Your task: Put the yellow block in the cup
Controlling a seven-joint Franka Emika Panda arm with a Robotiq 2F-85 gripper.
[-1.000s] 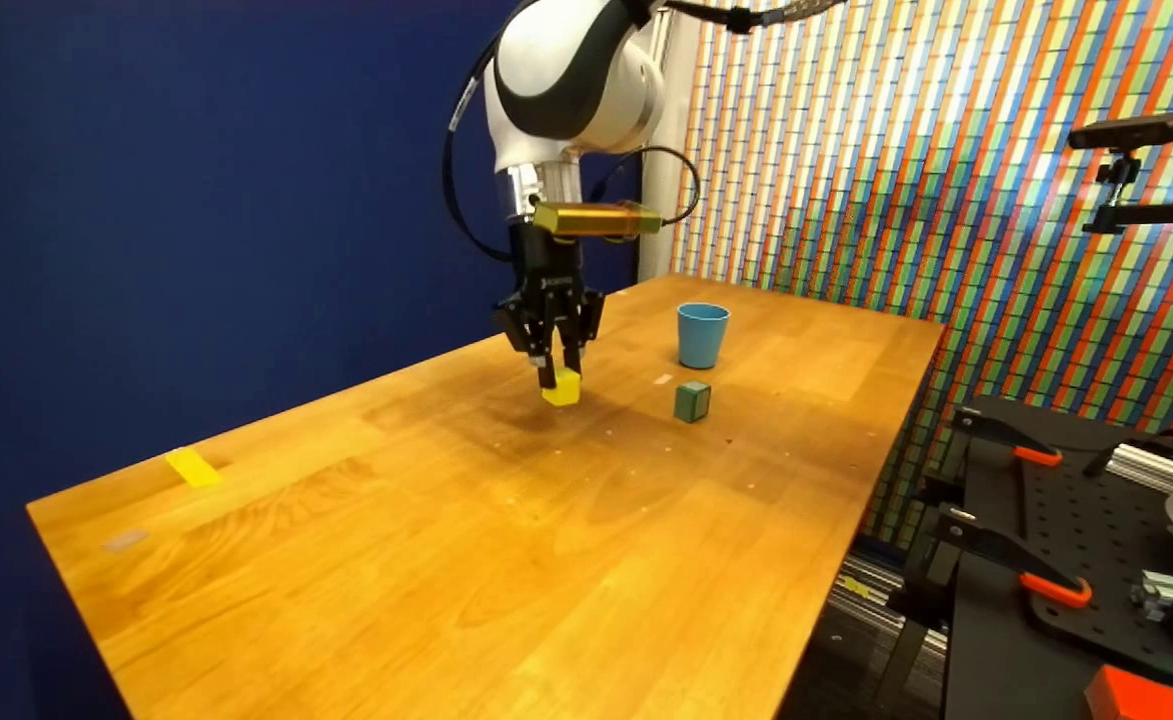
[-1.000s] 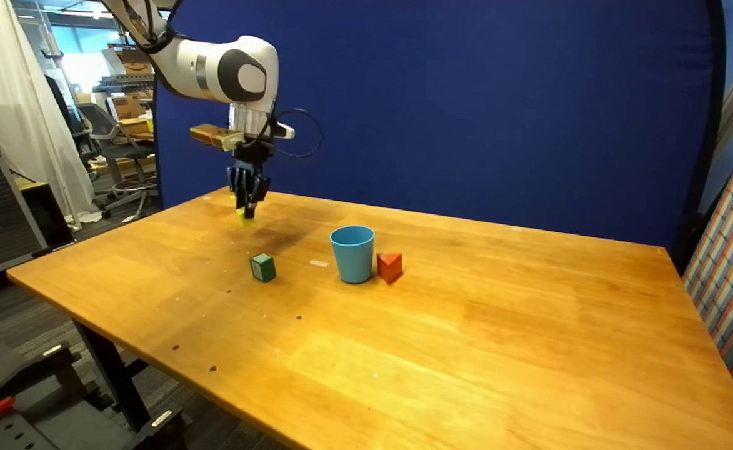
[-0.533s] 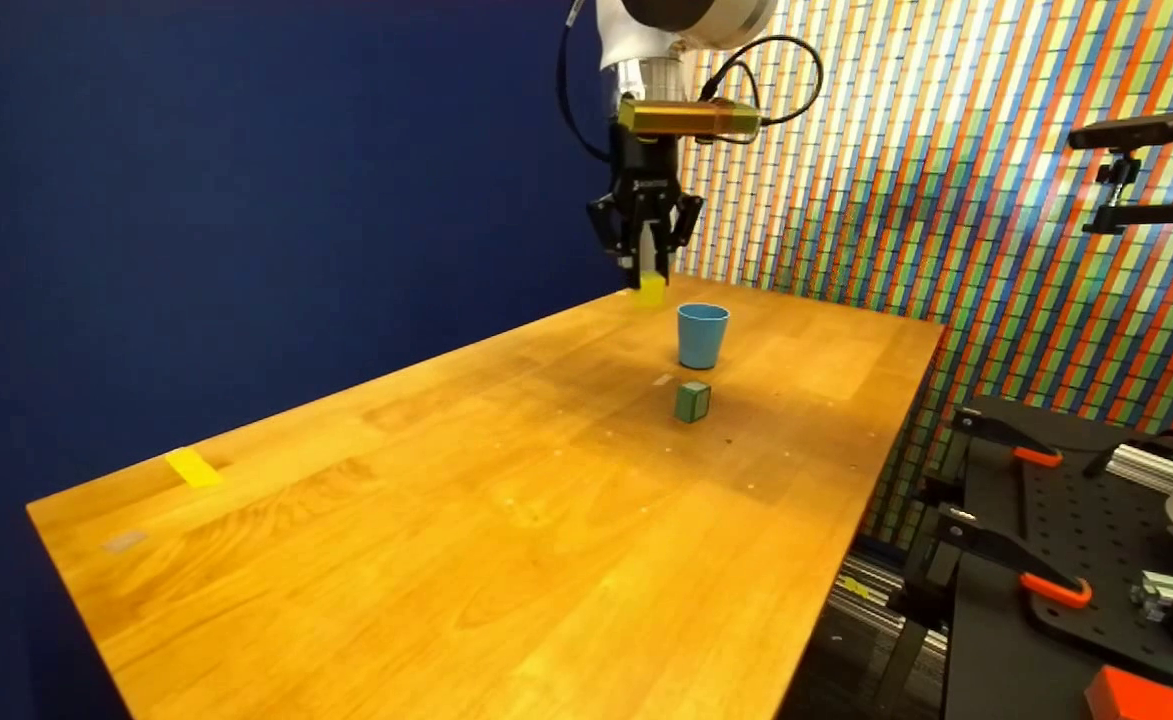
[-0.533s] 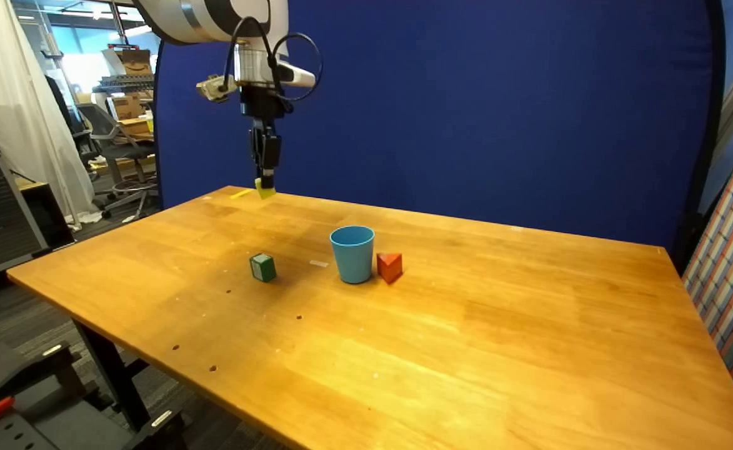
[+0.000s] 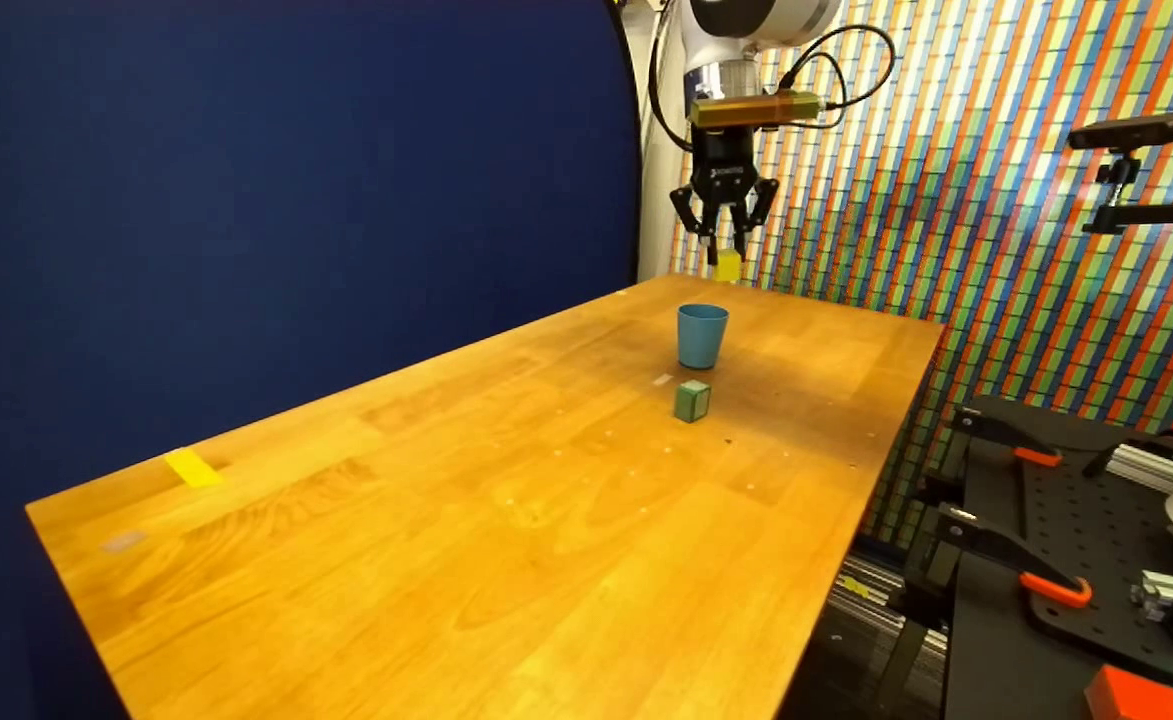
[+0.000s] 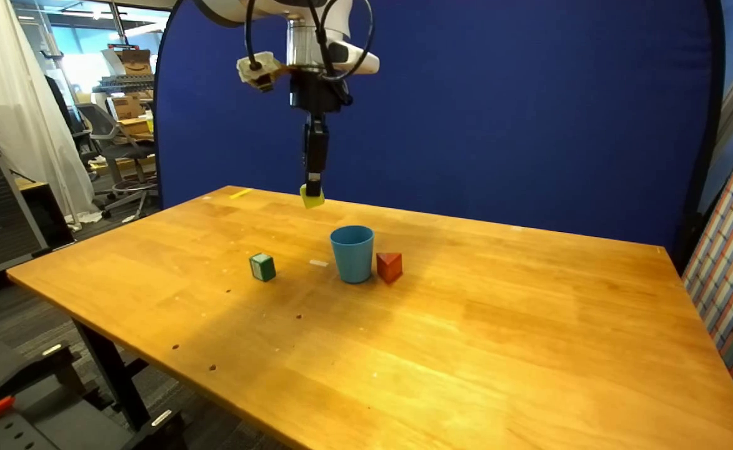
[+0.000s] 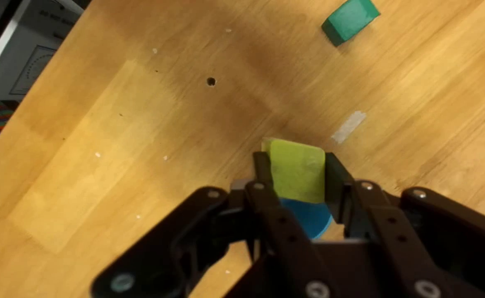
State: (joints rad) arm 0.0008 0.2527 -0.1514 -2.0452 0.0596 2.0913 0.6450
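Note:
My gripper [image 5: 727,246] is shut on the yellow block [image 5: 727,267] and holds it in the air above the table. In an exterior view the block [image 6: 312,199] sits tilted between the fingertips of the gripper [image 6: 314,182], up and to the left of the cup's rim. The light blue cup [image 6: 354,257] stands upright on the table; it also shows as a cup [image 5: 702,338] below the block in an exterior view. In the wrist view the block [image 7: 298,171] is between both fingers and partly covers the cup [image 7: 308,215], whose other parts the gripper hides.
A green block [image 6: 262,267] lies on the table near the cup; it also shows in the wrist view [image 7: 351,20]. A red wedge [image 6: 389,267] stands close beside the cup. A flat yellow tape patch [image 5: 193,467] is at the table's edge. A black side table [image 5: 996,600] carries clamps.
My gripper has lifted the yellow block off the table and carried it toward the cup, up first and then sideways. The cup and the green block have not moved.

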